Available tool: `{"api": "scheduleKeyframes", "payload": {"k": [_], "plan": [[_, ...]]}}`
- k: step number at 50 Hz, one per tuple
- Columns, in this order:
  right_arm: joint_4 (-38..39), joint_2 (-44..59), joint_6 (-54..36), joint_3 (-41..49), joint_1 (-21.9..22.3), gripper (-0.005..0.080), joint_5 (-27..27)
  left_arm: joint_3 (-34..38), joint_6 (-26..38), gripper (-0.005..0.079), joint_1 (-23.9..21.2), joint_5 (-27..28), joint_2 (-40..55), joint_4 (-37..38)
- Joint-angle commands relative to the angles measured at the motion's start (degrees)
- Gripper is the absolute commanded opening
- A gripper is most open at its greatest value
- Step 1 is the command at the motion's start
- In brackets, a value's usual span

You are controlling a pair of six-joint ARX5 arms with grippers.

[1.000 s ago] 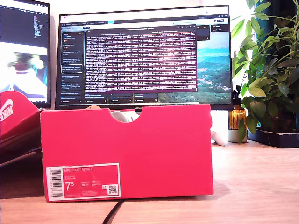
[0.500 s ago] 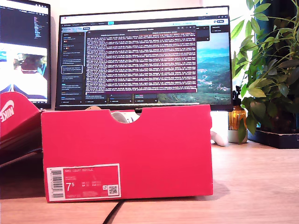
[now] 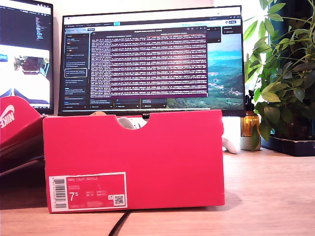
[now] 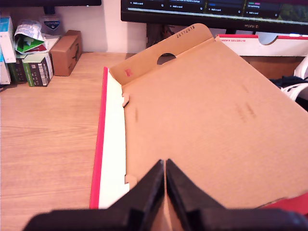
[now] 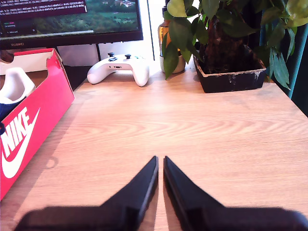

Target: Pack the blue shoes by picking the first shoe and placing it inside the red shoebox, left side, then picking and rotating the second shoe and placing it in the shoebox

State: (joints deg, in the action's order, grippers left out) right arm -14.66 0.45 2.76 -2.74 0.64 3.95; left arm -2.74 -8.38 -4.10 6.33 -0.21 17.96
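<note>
Bare wooden desk (image 5: 202,139) seen beside the red shoebox (image 3: 133,160), blue shoes (image 5: 10,94) partly glimpsed inside (heel only), my first gripper (image 4: 164,166) closed empty over the lid's cardboard underside (image 4: 207,120), my second gripper (image 5: 160,163) closed empty.

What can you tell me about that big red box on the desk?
The red shoebox is bright red cardboard, standing upright on the wooden desk in front of the monitor. Its top edge has a half-round notch, and a white-bordered label with a barcode reads 7.5 at its lower corner on the exterior view's left. The second wrist view shows a white swoosh on its side and a shoe inside.
</note>
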Motion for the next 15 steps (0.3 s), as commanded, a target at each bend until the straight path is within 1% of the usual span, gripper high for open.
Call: {"api": "scheduleKeyframes", "payload": {"k": [1, 15], "plan": [[0.57, -0.35, 0.2, 0.68, -0.35, -0.0013, -0.02, 1.22, -0.22, -0.0019, -0.15, 0.26, -0.46, 1.81], [0.57, -0.35, 0.2, 0.68, -0.35, -0.0012, -0.02, 1.22, -0.81, -0.0019, -0.15, 0.26, -0.46, 1.77]]}}
